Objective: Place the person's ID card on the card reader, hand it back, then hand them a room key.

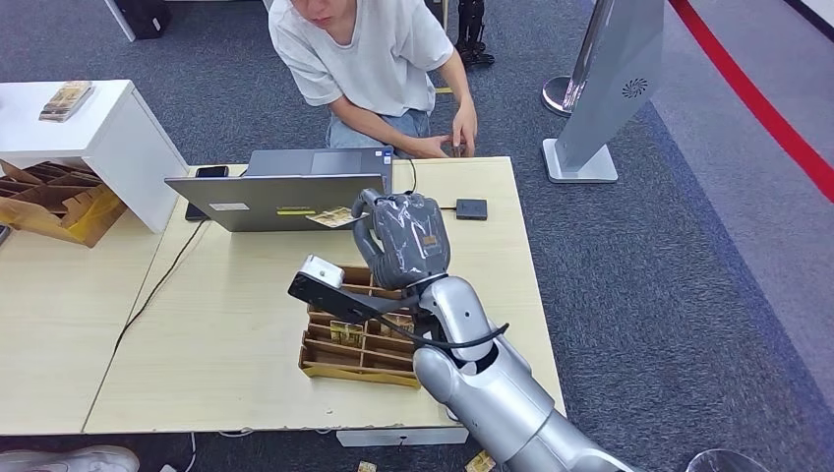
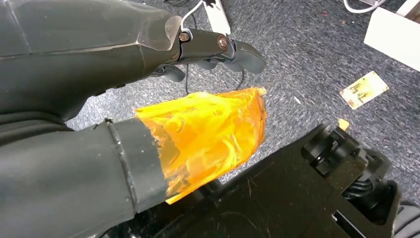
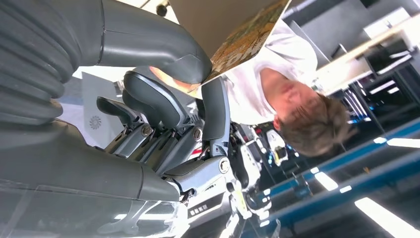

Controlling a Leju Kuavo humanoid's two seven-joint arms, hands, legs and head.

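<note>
1. The right hand (image 1: 401, 239) is raised over the table (image 1: 226, 324), and it pinches one card (image 1: 334, 217) between thumb and a finger.
2. It holds the card up flat, toward the person (image 1: 369, 69), maybe to give it back.
3. The card sits just in front of the one open laptop (image 1: 280, 192).
4. One small black card reader (image 1: 471, 208) lies on the table near the person's hands.
5. One cardboard tray (image 1: 359, 344) under the arm holds more cards, likely room keys.
6. The left hand (image 2: 124, 74) hangs over the floor, fingers apart, holding nothing.
7. Two cards on the floor (image 2: 364, 89) lie there.
</note>
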